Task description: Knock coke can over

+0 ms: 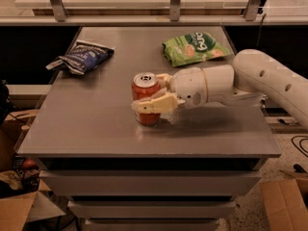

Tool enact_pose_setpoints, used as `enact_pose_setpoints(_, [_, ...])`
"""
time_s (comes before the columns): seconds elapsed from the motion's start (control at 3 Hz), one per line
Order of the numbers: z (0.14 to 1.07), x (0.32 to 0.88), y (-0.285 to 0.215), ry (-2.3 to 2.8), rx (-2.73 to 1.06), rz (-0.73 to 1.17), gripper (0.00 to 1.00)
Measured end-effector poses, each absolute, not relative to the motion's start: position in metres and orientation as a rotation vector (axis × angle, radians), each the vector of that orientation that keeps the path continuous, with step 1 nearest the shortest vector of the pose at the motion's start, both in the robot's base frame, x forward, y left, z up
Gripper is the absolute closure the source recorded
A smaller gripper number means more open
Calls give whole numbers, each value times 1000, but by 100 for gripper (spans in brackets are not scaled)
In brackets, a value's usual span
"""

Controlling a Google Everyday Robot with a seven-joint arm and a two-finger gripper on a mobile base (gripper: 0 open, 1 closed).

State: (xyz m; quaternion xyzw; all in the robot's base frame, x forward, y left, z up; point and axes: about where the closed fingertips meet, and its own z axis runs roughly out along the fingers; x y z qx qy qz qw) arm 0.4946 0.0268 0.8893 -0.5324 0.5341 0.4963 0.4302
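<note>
The coke can (144,87), red-orange with a silver top, stands upright near the middle of the grey table (91,129). My gripper (149,93) reaches in from the right on a white arm (260,78) and is at the can. Its cream fingers are closing around it: the near one (153,105) lies across the can's front lower half, and the far one (164,79) sits just behind the can's right side. The lower part of the can is partly hidden by the near finger.
A green chip bag (195,47) lies at the back right of the table and a dark blue chip bag (81,57) at the back left. Cardboard boxes stand on the floor at the left (17,211) and right (284,201). A railing runs behind the table.
</note>
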Motion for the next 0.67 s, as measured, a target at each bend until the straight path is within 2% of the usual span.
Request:
enact_pose_setpoints(0.33, [895,500,22,1344,-1365,1186,87])
enact_pose_setpoints(0.67, [909,511,10,1389,-1462,1050,100])
